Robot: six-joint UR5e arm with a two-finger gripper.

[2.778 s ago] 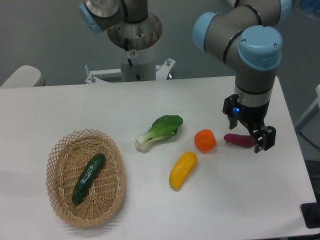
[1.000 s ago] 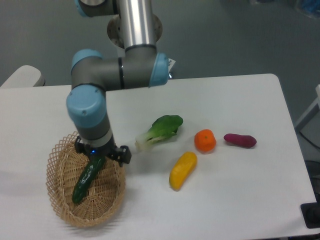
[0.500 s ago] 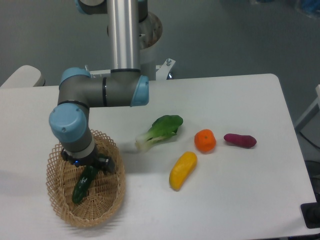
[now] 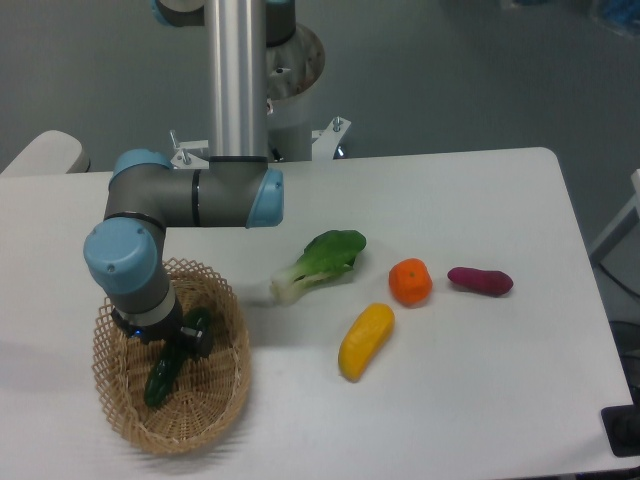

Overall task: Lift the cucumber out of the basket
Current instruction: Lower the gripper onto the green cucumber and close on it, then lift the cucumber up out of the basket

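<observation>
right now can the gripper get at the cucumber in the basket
Probably yes. The gripper is already down inside the basket, right over the cucumber, with nothing else lying in there. The fingers show below the wrist.

Contents of the tabletop, by count. One wicker basket (image 4: 120, 420), oval and light tan. One cucumber (image 4: 166, 372), dark green, lying in the basket. One bok choy (image 4: 320, 262), green-leaved with a white stem. One yellow vegetable (image 4: 365, 340), elongated. One orange fruit (image 4: 410, 281), round. One purple sweet potato (image 4: 480, 281). Vegetables and fruit total five pieces: one inside the basket, four on the white table (image 4: 450, 400). One robot arm (image 4: 180, 200), grey with light blue joint caps, carrying one gripper (image 4: 165, 340).
</observation>
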